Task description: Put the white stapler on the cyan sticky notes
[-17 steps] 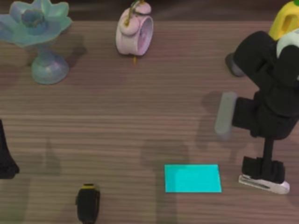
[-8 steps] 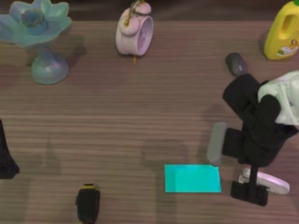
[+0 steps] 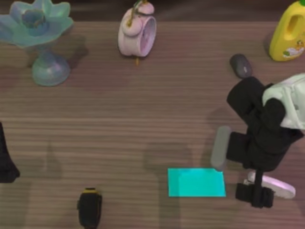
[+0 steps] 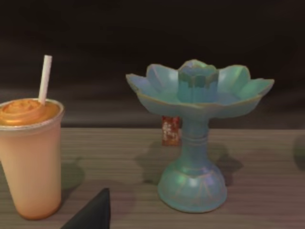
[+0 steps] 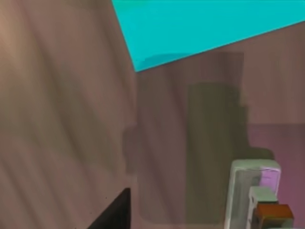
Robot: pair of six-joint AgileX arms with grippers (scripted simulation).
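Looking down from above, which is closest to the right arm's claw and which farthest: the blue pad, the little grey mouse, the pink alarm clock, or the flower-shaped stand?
From the right claw, at the table's lower right in the top view:
1. Cyan sticky notes, just to its left.
2. Grey mouse, up the right side.
3. Pink alarm clock, top centre.
4. Flower-shaped stand, top left corner.

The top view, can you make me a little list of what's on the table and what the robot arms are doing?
stapler: white stapler, right of the cyan sticky notes, not on them
right gripper: right gripper low beside the stapler, grip unclear
left gripper: left gripper parked at the left edge
far side: teal flower stand, pink alarm clock, grey mouse, yellow bottle
near side: black gadget
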